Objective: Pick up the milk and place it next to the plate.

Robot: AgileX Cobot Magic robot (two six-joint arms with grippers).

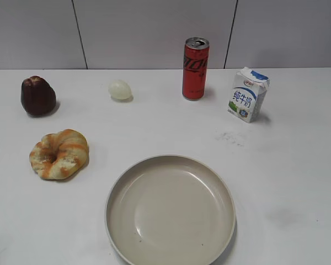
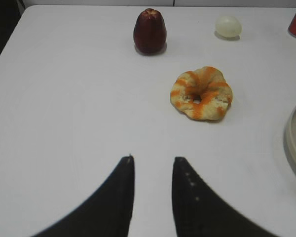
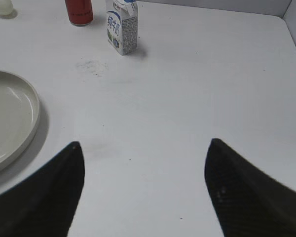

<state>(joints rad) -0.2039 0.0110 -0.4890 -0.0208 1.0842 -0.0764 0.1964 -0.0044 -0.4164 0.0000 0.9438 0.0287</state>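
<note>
The milk (image 1: 247, 94), a small white gable-top carton with blue characters, stands upright at the back right of the table; it also shows in the right wrist view (image 3: 122, 25). The plate (image 1: 170, 251), a wide beige-grey dish, lies at the front centre; its rim shows in the right wrist view (image 3: 33, 106) and the left wrist view (image 2: 292, 136). My right gripper (image 3: 144, 144) is wide open and empty, well short of the milk. My left gripper (image 2: 153, 159) is open with a narrow gap and empty over bare table. Neither gripper shows in the exterior view.
A red can (image 1: 195, 68) stands just left of the milk. A pale egg-shaped object (image 1: 120, 89), a dark red fruit (image 1: 38, 96) and a ring-shaped bread (image 1: 59, 154) lie on the left half. A grey smudge (image 1: 230, 137) marks the table between milk and plate.
</note>
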